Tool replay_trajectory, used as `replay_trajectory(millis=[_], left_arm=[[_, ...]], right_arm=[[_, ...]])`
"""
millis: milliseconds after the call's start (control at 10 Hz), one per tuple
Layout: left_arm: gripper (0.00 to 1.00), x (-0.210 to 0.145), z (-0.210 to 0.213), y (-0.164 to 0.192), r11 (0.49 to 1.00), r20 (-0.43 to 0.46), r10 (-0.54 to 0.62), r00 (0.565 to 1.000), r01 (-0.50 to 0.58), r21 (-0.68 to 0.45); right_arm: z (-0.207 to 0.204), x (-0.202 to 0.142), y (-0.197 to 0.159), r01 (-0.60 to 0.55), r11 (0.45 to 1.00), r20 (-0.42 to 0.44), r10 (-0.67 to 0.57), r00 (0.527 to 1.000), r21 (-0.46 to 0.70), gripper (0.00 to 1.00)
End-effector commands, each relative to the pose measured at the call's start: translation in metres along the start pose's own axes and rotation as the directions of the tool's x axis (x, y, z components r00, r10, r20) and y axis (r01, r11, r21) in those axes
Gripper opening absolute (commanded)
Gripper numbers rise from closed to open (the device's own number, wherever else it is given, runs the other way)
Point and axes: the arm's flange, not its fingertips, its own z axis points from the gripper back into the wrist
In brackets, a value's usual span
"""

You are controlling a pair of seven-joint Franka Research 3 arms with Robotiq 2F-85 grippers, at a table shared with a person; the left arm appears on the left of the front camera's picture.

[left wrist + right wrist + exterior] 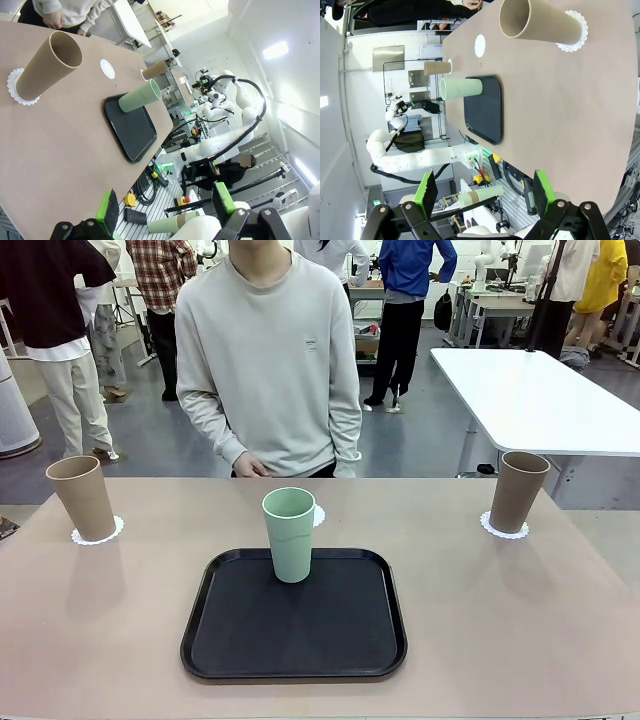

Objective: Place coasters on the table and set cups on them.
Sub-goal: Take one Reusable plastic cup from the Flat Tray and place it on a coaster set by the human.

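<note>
Standing on black tray (300, 640), mint cup (289, 535); bare coaster (318, 516) lay just behind it on beige counter (500, 640). Left tan cup (82, 497) sat on left coaster (98, 536), right tan cup (518, 490) on right coaster (503, 531). Left fingers (107, 207), right fingers (426, 192) spread, empty. Person (265, 360) stood opposite; white table (540, 390) beyond.

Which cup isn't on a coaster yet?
The mint green cup, standing on the black tray; the left tan cup and right tan cup sit on coasters; the third coaster lies bare.

A black tray (295, 640) with rounded corners is lying flat. Beyond it a person (268, 360) in a light grey sweatshirt is standing; a white table (540, 400) is sitting farther back on the right.
</note>
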Motion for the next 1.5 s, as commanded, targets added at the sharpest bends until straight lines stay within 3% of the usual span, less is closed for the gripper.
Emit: replay_trajectory(millis=[0,1200,1300,1400], left_arm=[[1.00,-0.001,0.001,-0.002,1.000,0.003,-0.003,1.000,0.003,-0.009],[1.00,-0.001,0.001,-0.002,1.000,0.003,-0.003,1.000,0.003,-0.009],[1.00,-0.001,0.001,-0.002,1.000,0.003,-0.003,1.000,0.003,-0.009],[1.00,-0.001,0.001,-0.002,1.000,0.003,-0.003,1.000,0.003,-0.009]], right_arm=[[0.000,0.000,0.000,0.002,1.000,0.007,-0.002,1.000,0.008,1.00],[0.000,0.000,0.000,0.000,1.000,0.000,0.000,1.000,0.000,1.00],[-0.011,0.010,0.046,-0.194,0.976,-0.037,0.191,0.981,-0.102,1.00],[-0.039,0.017,0.094,-0.321,0.906,-0.124,0.297,0.947,-0.277,1.00]])
